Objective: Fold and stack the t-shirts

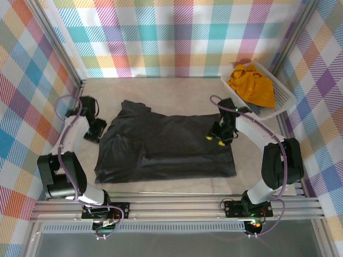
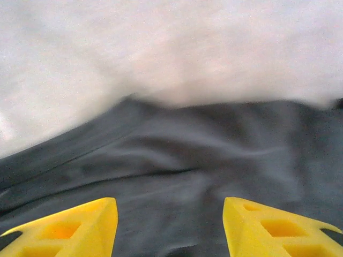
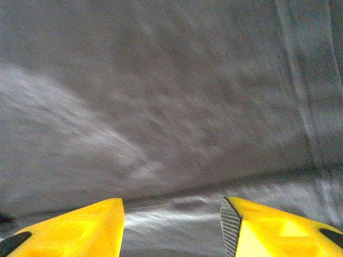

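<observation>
From the top camera, you have the black t-shirt (image 1: 166,147) spread flat on the table (image 1: 161,91), between your two grippers. Your left gripper (image 1: 97,133) sits at the shirt's left edge. Your right gripper (image 1: 214,141) is over its right part, yellow fingertips apart. Well beyond the right fingers, the mustard t-shirt (image 1: 251,84) lies bunched in the white lattice basket (image 1: 284,100).

On your left wrist camera, the fingers (image 2: 69,230) are spread wide and grip nothing. The black shirt lies between and just ahead of them, and past its edge the pale table begins.

On your right wrist camera, the fingers (image 3: 75,230) also stand apart and hold nothing, with blurred dark fabric under and ahead of them. You cannot tell whether the tips touch the cloth.
</observation>
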